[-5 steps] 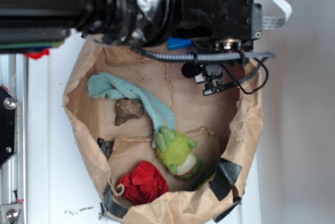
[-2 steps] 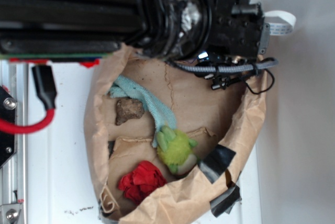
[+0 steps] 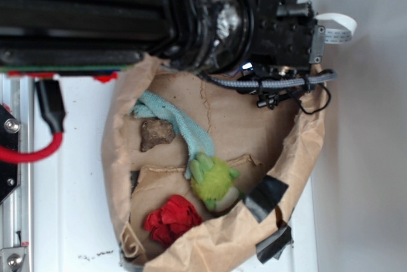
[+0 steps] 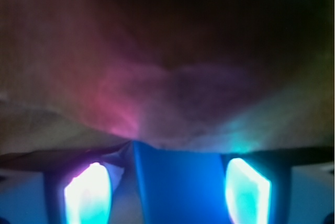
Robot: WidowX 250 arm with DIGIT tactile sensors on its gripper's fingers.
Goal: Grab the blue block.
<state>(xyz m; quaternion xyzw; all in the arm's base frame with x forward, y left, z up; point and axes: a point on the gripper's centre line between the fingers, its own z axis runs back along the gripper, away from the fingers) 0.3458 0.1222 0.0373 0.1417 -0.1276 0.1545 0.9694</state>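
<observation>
Sitting low in the wrist frame's centre, the blue block (image 4: pixel 178 182) runs lengthwise between the two glowing fingers (image 4: pixel 86 195) of the gripper (image 4: pixel 167 192), which stands released, gaps either side.

paper bag (image 3: pixel 299 157), teal cloth (image 3: pixel 181 126), rock (image 3: pixel 156 135)

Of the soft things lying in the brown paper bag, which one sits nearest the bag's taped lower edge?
The crumpled red cloth, at the bottom of the exterior view beside the paper rim. The fuzzy green plush toy lies above it, and the light teal cloth higher still.
</observation>
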